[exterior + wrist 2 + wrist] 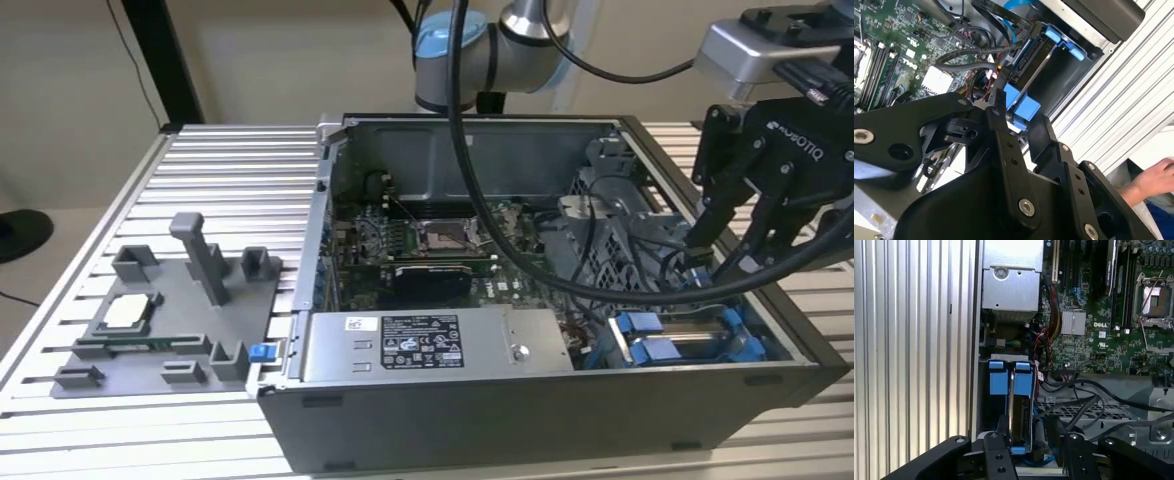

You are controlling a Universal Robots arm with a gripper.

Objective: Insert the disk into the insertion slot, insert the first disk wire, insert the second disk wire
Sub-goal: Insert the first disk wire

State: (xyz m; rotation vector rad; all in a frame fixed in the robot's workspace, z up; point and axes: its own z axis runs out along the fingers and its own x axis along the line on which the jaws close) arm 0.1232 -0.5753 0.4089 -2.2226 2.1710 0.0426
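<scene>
1st step judged underway — the disk (1023, 390) is straddled in the insertion slot (694, 340) by the gripper (1026, 424), jaws apart; straight pressing is needed.

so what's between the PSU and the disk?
A tangle of coloured wires fills the gap between the PSU and the disk, as seen in the first wrist view.

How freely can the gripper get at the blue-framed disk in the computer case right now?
Probably freely: the gripper is right at the disk, with its open fingers either side of the blue frame. The black cables run beside the disk, not across it.
</scene>
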